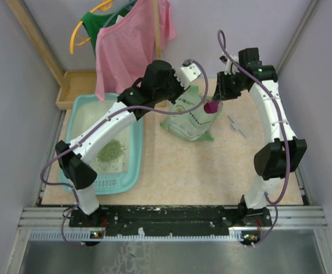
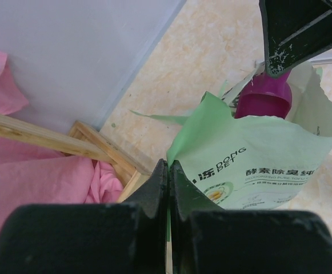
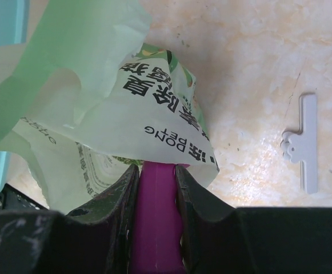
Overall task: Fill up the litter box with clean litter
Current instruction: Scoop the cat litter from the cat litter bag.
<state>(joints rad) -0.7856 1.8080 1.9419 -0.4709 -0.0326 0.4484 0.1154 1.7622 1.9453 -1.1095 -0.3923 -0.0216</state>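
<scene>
Left claw [image 2: 168,166]: one bag [image 2: 257,165]; right claw [image 3: 156,171]: one scoop [image 3: 157,220].

The litter box [image 1: 136,160] looks smooth, probably plastic.

Overhead view: we see the left arm [image 1: 106,128] rising from its base at the near left and reaching diagonally forward and to the right, its elbow bent low near the base. The right arm [image 1: 274,114] climbs from the near right, elbow out to the side, and bends back inward at the wrist. Left wrist view: we find the left gripper [image 2: 168,171] with its jaws pressed together, pinching the rim of the bag [image 2: 257,165]. Right wrist view: the right gripper [image 3: 156,177] stands partly parted, its jaws clamped on the handle of the scoop [image 3: 157,228].
</scene>
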